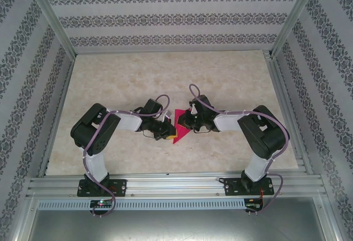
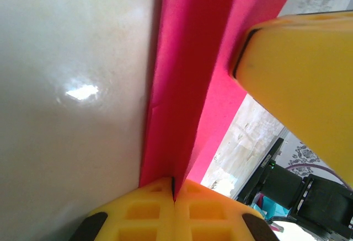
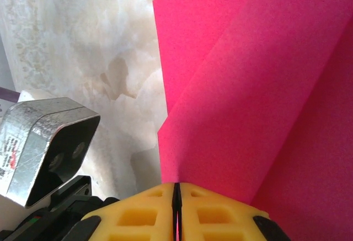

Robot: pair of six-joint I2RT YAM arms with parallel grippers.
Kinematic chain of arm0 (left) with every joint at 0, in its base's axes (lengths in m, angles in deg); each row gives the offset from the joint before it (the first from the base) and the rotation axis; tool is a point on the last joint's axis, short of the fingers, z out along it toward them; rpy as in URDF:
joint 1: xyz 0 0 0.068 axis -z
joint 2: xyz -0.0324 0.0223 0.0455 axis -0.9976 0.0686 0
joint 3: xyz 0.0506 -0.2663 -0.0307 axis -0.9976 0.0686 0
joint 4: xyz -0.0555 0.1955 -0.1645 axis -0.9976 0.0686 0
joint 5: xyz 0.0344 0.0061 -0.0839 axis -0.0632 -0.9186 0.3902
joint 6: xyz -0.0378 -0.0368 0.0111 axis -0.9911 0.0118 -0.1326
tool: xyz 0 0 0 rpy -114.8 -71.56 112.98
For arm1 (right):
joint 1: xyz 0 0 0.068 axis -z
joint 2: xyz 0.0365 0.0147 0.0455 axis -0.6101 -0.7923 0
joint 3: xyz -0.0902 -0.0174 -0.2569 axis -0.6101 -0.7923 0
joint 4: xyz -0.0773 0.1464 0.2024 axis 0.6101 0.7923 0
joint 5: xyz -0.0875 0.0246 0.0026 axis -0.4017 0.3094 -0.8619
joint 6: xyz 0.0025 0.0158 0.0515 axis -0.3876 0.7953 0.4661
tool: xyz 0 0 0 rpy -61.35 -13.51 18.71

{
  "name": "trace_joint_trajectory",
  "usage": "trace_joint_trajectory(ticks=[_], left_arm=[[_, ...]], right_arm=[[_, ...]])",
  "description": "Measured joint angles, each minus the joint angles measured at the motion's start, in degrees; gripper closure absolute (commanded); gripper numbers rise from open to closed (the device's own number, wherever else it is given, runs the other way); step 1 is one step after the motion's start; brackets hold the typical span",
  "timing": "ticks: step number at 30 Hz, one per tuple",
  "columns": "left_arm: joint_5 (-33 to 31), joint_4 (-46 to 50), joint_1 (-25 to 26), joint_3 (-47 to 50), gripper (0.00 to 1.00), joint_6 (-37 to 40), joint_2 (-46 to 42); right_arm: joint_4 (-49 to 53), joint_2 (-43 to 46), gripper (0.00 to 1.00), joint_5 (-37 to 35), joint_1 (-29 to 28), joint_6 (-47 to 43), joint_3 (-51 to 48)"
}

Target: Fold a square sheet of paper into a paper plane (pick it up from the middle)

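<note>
Arms bend in from both sides, the left arm (image 1: pixel 105 128) and the right arm (image 1: pixel 253 128), and meet over the near middle of the pale marbled table (image 1: pixel 165 75). Between them is the sheet of paper (image 1: pixel 179 132), magenta-pink and plain, showing from above as a small pointed wedge.

The left gripper (image 1: pixel 164 132) is at the sheet's left side. In its wrist view, its yellow fingers (image 2: pixel 143 213) are pressed together with no gap, and the pink edge is pinched in the seam between them. From there the paper rises as a narrow upright fold, with the glossy table surface to its left. A yellow finger (image 2: pixel 298 75) of the other gripper sits against the sheet's far side at the upper right.

The right gripper (image 1: pixel 189 121) is at the sheet's right side. In its wrist view, its fingers (image 3: pixel 220 213) are slightly open around the paper, which fans out above them in two overlapping layers with a soft curl. A silver camera housing (image 3: pixel 47 142) sits at the left of that view.

I cannot tell whether the sheet's lower edge touches the table.
</note>
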Motion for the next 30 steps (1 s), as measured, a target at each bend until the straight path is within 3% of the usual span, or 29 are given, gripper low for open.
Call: trace_joint_trajectory(ticks=[10,20,30], left_arm=[[-0.04,0.02,0.00,0.04,0.97,0.02,0.00],[-0.02,0.07,0.04,0.09,0.79,1.14,-0.70],[-2.12,3.58,0.07,0.61,0.80,2.56,-2.91]], right_arm=[[-0.44,-1.97,0.88,0.66,0.37,0.00,0.63],[-1.09,-3.26,0.88,1.42,0.50,0.00,0.76],[-2.12,-3.80,0.88,2.38,0.72,0.02,0.76]])
